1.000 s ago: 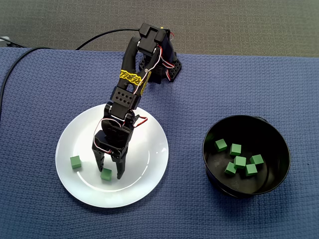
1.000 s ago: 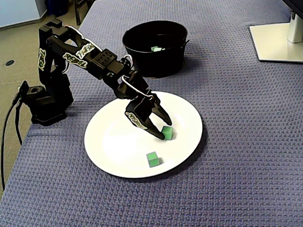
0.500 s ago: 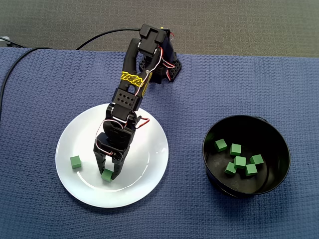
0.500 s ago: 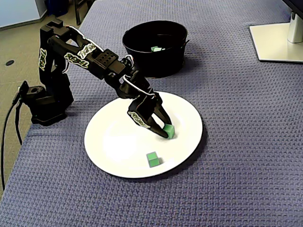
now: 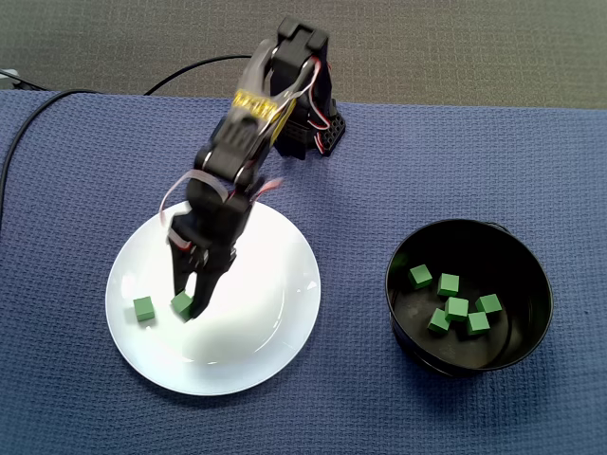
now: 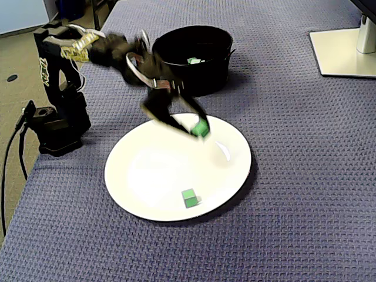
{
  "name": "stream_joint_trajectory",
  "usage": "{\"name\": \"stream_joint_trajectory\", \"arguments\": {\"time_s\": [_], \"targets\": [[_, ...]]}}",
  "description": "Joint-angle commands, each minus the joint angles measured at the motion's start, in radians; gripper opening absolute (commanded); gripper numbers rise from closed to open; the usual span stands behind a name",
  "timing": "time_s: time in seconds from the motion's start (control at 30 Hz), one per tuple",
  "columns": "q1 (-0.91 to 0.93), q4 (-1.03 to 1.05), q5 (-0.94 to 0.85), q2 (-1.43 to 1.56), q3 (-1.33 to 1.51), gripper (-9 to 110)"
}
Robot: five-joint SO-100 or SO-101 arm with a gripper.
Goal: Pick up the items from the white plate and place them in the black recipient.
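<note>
ROBOT LIFTS A CUBE: An arm (image 5: pixel 248 114), blurred in motion, carries a green cube (image 6: pixel 201 127) above the white plate (image 6: pixel 153 176). Its gripper (image 6: pixel 200 128) is closed to a narrow gap, with the cube pinched at the fingertips. In the fixed view from above, the held cube appears over the plate's left half, just beside the other green cube (image 5: pixel 143 308), which lies on the plate apart from the jaws. The lower fixed view shows the held cube clear of the plate's surface, toward the far rim. The black bowl (image 5: pixel 469 226) stands well apart to the right on the blue woven mat (image 5: pixel 360 398) and holds 6 green cubes (image 5: pixel 457 307).

The cube looks small, light and stiff, with flat faces. It is unlikely to break, but it could twist out of a fingertip hold if caught on its corners. The sound hold is across 2 opposite flat faces, which is how the jaws appear to have it.

0.5 s back, the jaws were closed on the cube as it sat on the plate. Now it is lifted, and the arm has swung up and toward the plate's left in the view from above. The other cube has not moved, and the bowl's count is unchanged at 6.
</note>
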Motion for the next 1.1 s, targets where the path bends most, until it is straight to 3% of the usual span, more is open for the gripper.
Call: {"name": "stream_joint_trajectory", "arguments": {"time_s": [0.0,0.2,0.37,0.57,0.83,0.93,1.07], "targets": [[-0.141,0.282,0.275,0.201,-0.241,0],[-0.546,0.618,0.555,0.193,-0.617,0],[-0.790,0.641,0.706,0.032,-0.739,0],[-0.940,0.641,0.652,-0.204,-0.772,0],[-1.005,0.657,0.669,-0.486,-0.831,0],[-1.022,0.673,0.670,-0.517,-0.831,25],[-1.014,0.730,0.635,-0.489,-0.861,35]]}}
